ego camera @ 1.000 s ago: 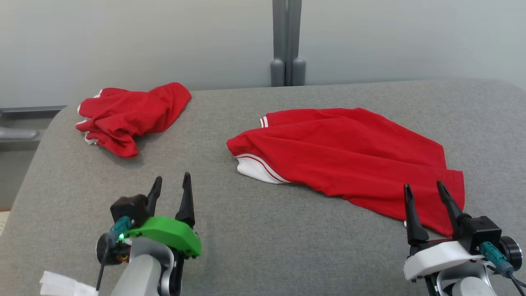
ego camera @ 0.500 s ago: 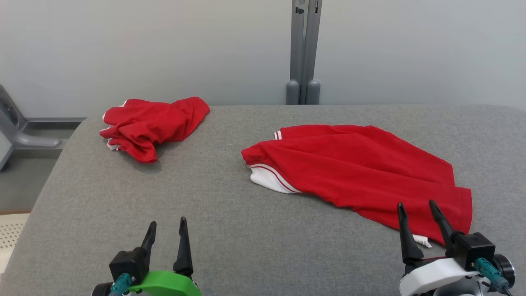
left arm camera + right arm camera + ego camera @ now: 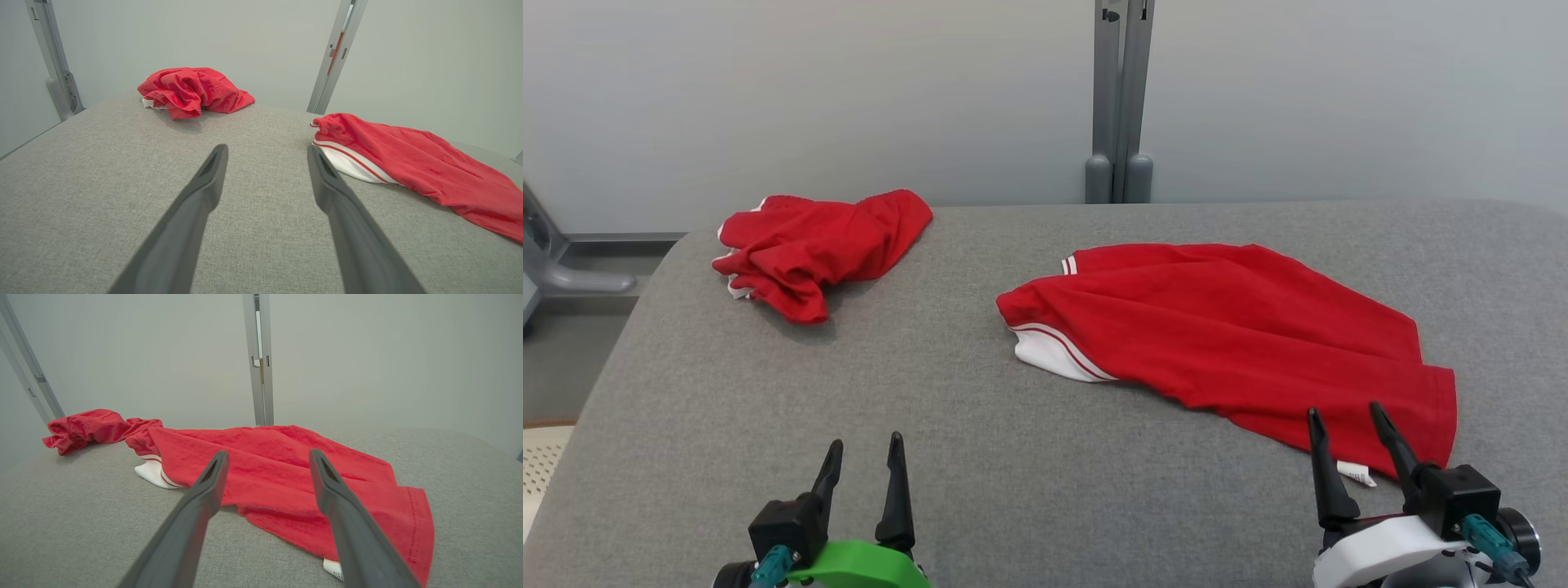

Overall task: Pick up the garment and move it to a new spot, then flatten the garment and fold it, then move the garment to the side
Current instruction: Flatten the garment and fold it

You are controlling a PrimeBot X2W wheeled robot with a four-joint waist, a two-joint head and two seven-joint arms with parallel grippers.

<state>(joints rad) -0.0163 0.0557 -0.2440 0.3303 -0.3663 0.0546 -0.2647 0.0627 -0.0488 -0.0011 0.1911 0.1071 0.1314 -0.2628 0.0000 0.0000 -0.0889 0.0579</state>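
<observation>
From the robot's head, one camera looks forward and down across the grey padded table (image 3: 768, 392), taking in most of its top as far as the pale wall (image 3: 768, 98) and the grey post (image 3: 1119, 98), with the left gripper (image 3: 867, 441) at lower left and the right gripper (image 3: 1343, 409) at lower right. The left wrist camera rides low, close above the padding, sighting along its own two fingers toward the far edge. The right wrist camera, equally low, faces the spread red garment (image 3: 286, 465) just ahead of its fingers. All three views share that garment, the crumpled red garment (image 3: 817, 245) beyond it and the wall.
</observation>
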